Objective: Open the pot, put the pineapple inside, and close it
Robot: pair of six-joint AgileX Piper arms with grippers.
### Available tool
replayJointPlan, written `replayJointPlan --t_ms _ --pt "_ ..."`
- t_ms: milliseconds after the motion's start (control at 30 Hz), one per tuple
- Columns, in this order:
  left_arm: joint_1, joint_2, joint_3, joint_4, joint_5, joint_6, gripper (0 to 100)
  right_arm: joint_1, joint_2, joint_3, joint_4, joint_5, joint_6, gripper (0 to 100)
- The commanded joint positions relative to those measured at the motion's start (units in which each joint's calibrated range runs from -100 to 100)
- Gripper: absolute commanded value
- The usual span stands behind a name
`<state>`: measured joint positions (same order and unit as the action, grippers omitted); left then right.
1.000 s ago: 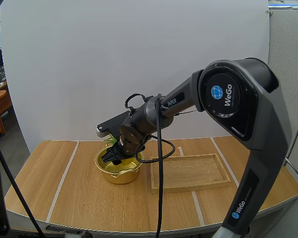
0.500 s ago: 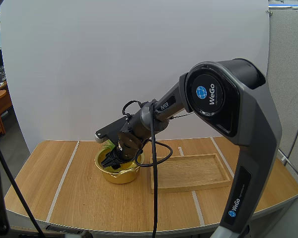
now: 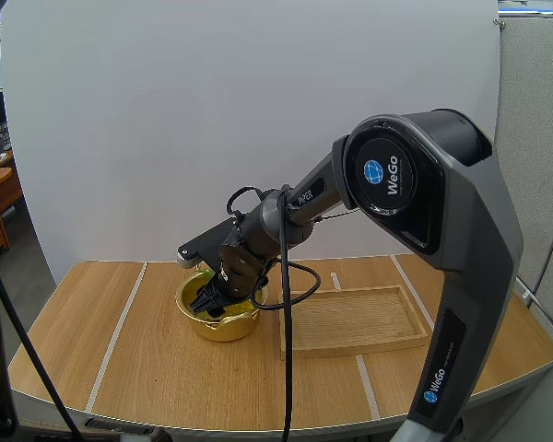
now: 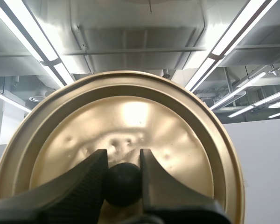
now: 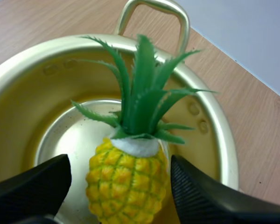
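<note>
Right gripper [image 5: 120, 163]: released. My two black fingers [image 5: 35, 186] stand apart on either side of the pineapple, with a sliver of pot showing between the left finger and the fruit. The other finger is just beside the fruit's skin, and I cannot tell whether it touches.
Right gripper's place: down inside the mouth of the pot, as the high view shows, with my right arm [image 3: 396, 184] reaching forward and down to it.
Pineapple [image 5: 128, 182]: inside the pot, between my open fingers, yellow body nearest me. Its green crown points up and away towards the pot's far handle [image 5: 154, 9]. Whether its base rests on the pot floor is hidden from me.
Pot [image 3: 223, 320]: gold, uncovered, standing upright on the table [image 3: 147, 354], just left of the wooden tray [image 3: 355, 320] and apart from it.
Left gripper [image 4: 123, 161]: clenched on the lid's black knob [image 4: 123, 184], one finger pressed to each side of it.
Lid [image 4: 130, 116]: gold, round, slightly dimpled around the knob, held up off the pot in my left gripper with its knob side facing my wrist.
Wooden tray: lying flat on the table, to the right of the pot.
</note>
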<state>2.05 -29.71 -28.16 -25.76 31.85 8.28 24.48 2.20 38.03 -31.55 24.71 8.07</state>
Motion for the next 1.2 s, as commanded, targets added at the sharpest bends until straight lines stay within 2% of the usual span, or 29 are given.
replayJointPlan --t_ms 0,367,767,800,867,900,933,1167 --pt "0.19 -0.1 -0.1 0.3 -0.6 -0.3 0 -0.2 -3.0 -0.3 0.4 1.1 -0.2 100" --pt "0.19 -0.1 -0.1 0.3 -0.6 -0.3 0 -0.2 -19.0 -0.3 2.5 1.8 -0.2 100" --pt "0.19 -0.1 -0.1 0.3 -0.6 -0.3 0 -0.2 -22.7 -0.3 2.5 3.3 0.2 100" --pt "0.19 -0.1 -0.1 0.3 -0.6 -0.3 0 -0.2 -22.8 -0.3 2.5 3.3 0.2 75" --pt "0.19 -0.1 -0.1 0.3 -0.6 -0.3 0 -0.1 -23.0 -0.3 2.5 3.3 0.2 36" --pt "0.19 -0.1 -0.1 0.3 -0.6 -0.3 0 0.1 -23.2 -0.3 2.5 3.5 -0.4 10" --pt "0.19 -0.1 -0.1 0.3 -0.6 -0.3 0 0.5 -23.3 -0.3 2.5 3.5 -0.8 0" --pt "0.19 -0.1 -0.1 0.3 -0.6 -0.3 0 1.7 -23.1 -0.3 2.1 0.4 -1.5 0"
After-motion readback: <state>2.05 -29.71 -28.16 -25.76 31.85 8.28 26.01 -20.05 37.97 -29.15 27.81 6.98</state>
